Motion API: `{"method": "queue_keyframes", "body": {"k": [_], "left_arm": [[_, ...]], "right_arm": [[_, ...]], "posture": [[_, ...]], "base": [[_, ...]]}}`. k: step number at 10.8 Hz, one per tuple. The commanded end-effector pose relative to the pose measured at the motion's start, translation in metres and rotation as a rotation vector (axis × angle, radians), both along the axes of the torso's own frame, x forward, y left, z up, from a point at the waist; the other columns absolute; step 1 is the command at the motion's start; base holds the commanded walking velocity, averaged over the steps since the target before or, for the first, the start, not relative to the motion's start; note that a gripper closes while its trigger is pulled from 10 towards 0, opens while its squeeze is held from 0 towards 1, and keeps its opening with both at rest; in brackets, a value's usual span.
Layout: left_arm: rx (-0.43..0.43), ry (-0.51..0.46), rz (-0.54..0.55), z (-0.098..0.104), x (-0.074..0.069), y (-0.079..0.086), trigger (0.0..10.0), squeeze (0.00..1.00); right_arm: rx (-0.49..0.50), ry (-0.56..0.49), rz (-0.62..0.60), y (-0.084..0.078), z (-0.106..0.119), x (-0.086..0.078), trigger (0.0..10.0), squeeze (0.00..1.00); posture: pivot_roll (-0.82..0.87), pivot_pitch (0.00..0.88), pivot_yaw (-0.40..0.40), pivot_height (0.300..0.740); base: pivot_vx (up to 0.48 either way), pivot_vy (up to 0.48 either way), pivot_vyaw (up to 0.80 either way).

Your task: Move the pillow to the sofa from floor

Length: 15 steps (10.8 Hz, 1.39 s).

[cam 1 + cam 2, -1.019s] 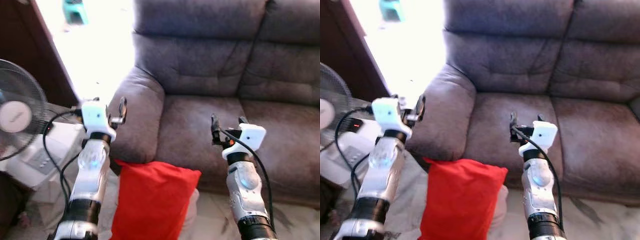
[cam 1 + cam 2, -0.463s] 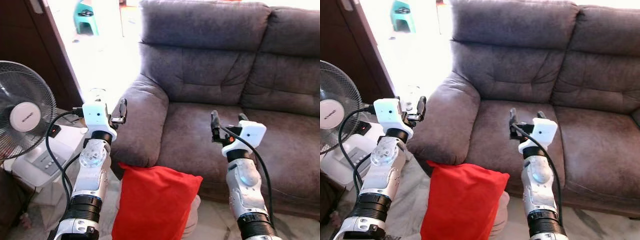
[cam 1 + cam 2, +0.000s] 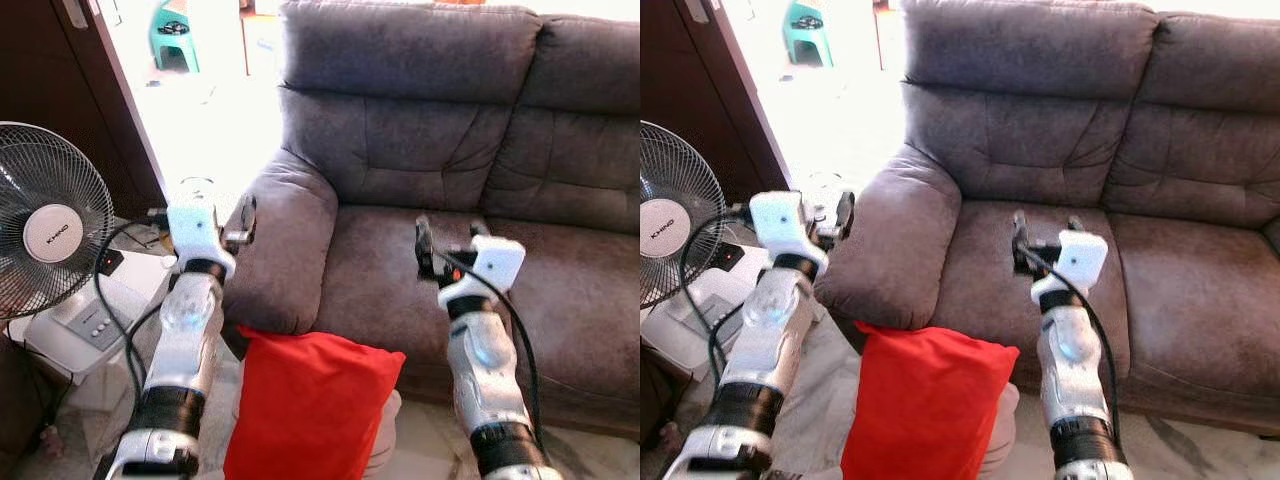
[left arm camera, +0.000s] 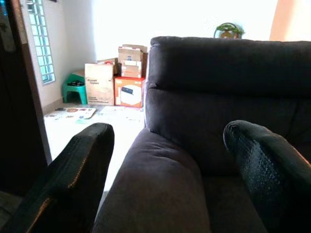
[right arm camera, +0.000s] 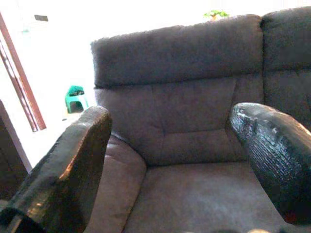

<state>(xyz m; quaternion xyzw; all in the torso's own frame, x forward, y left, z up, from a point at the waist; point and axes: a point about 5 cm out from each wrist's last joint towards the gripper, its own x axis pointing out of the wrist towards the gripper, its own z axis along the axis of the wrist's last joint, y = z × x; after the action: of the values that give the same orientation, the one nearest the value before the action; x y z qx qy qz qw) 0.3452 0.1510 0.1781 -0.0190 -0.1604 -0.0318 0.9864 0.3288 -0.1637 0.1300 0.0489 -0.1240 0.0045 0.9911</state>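
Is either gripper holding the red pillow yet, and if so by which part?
Nothing is held. The left gripper and right gripper are both open and raised before the sofa, while the red pillow stands below them on the floor, untouched.

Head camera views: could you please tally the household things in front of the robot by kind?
Red fabric pillow on the floor: 1
Grey upholstered sofa: 1
Black-grilled electric fan: 1
Green plastic stool: 1
Total: 4
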Motion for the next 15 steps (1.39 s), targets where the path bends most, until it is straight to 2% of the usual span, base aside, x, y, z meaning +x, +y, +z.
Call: {"method": "queue_keyframes", "body": {"k": [1,9,11,15], "left_arm": [[-0.003,0.018,-0.02,-0.002,0.002,-0.003,10.0,0.0],[0.008,0.057,-0.141,-0.001,0.02,-0.028,10.0,0.0],[0.008,0.056,-0.154,-0.001,0.022,-0.033,10.0,0.0],[0.0,0.044,-0.127,-0.004,0.019,-0.029,10.0,0.0]], "right_arm": [[-0.002,-0.001,0.001,0.0,0.002,0.001,10.0,0.0],[-0.062,-0.031,-0.09,-0.032,0.015,0.003,10.0,0.0],[-0.06,-0.033,-0.088,-0.033,0.018,0.006,10.0,0.0],[-0.037,-0.012,-0.048,-0.022,0.014,0.01,10.0,0.0]], "posture": [[0.03,0.0,-0.017,0.704],[-0.07,0.0,0.038,0.704],[-0.07,0.0,0.015,0.704],[-0.03,0.0,-0.021,0.704]], "base": [[0.0,0.0,0.0],[0.0,0.0,0.0],[0.0,0.0,0.0],[0.0,0.0,0.0]]}}
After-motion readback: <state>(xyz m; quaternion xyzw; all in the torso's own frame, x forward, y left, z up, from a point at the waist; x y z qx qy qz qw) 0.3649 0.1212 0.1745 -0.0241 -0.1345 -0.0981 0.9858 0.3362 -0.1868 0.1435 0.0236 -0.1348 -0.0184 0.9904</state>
